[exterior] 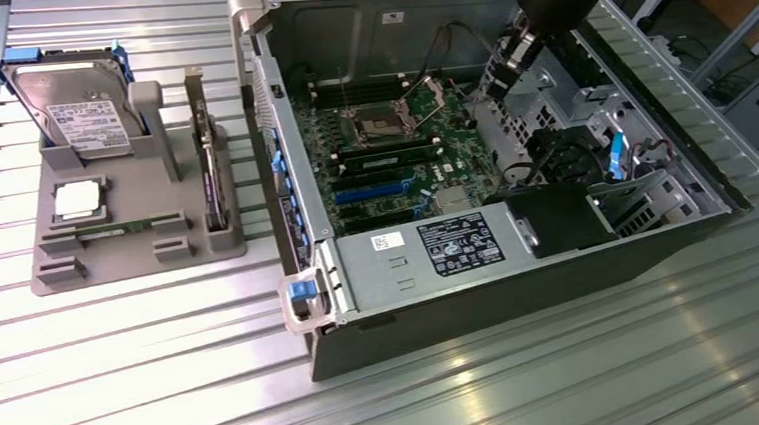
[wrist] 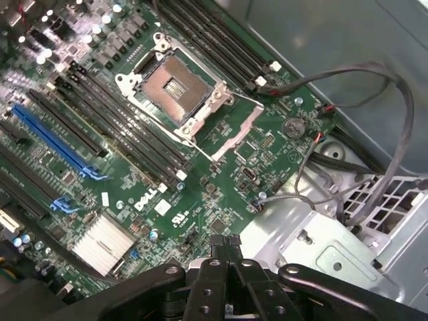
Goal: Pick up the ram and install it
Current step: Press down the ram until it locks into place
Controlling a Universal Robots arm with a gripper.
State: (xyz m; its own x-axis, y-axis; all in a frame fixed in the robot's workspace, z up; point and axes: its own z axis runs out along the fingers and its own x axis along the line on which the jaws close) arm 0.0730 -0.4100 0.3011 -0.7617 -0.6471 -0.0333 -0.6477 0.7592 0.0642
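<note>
Fingers [wrist: 225,249] clenched on nothing, our gripper [exterior: 509,63] hovers over the motherboard [wrist: 200,180]; we judge one ram [exterior: 389,148] seated, another [exterior: 133,228] waiting in the holder [exterior: 129,252].

From the exterior view we look down at a slant, from well above and off to one side, on a ribbed metal table [exterior: 124,391]. An open computer case [exterior: 493,295] fills the middle and right of the frame, and a gray parts holder [exterior: 129,255] sits at the left. We stand far enough back to take in both.

From the wrist view we look down into the case from close up, past the gripper [wrist: 224,251] at the lower edge of the frame.

Both views share the green circuit board [exterior: 404,171] and its square processor socket [exterior: 380,124], which lies at the upper middle of the wrist frame.
</note>
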